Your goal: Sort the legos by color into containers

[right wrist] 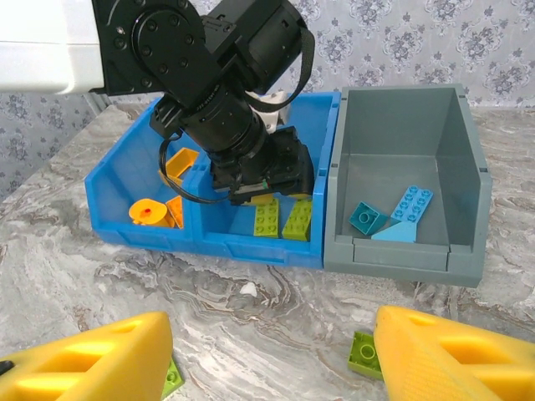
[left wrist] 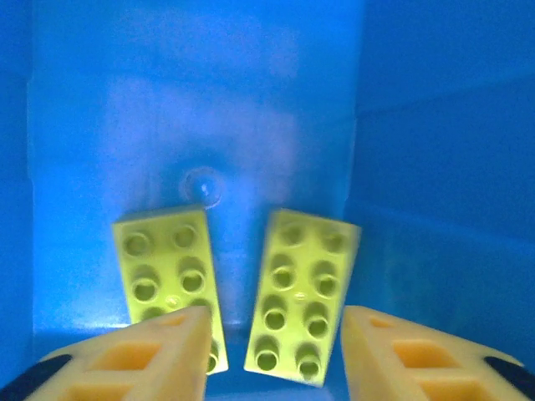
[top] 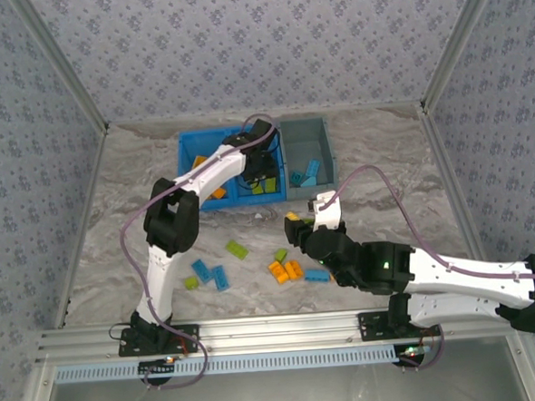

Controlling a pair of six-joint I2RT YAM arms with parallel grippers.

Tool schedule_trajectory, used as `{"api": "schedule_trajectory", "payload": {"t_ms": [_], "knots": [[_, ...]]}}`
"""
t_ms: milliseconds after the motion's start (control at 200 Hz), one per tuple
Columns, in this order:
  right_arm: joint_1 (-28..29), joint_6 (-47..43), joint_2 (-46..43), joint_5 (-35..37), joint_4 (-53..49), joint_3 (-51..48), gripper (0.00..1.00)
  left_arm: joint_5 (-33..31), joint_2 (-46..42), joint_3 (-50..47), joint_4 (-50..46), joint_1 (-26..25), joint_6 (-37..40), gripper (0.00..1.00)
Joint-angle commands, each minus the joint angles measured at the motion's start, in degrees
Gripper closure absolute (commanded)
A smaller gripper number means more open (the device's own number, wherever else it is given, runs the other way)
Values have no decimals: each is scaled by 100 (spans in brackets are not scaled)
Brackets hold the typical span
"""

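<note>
At the surface's far edge, the blue bin (right wrist: 251, 246) holds orange pieces (right wrist: 149, 213) in its left compartment. In its right compartment two lime eight-stud bricks (left wrist: 303, 288) lie studs up, side by side, their long axes pointing toward the far edge. The left end effector (left wrist: 274, 322) hangs above them, fingers apart and empty. The grey bin (right wrist: 401, 125) just beside it holds blue bricks (right wrist: 411, 205) lying slantwise. The right end effector (right wrist: 274, 334) hovers over mid-surface, spread wide, holding nothing.
</note>
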Motion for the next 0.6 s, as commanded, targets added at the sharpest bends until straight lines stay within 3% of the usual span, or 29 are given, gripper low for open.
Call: {"api": "schedule_trajectory", "payload": {"t_ms": [0,310,405,595], "knots": [[-30,144,-1,56,-43,-72,32,-119,-404,-133,-132,11,-18,50],[-71,126,42,31,-328,63,32,-659,-2151,-512,-421,-286,-306,45],[-137,145,166,-96,-696,244,32,-769,-2965,-1030,-447,-438,-467,44],[-217,1080,592,-379,-1919,597,33,-647,-4628,-2517,-390,-793,-637,41]]}}
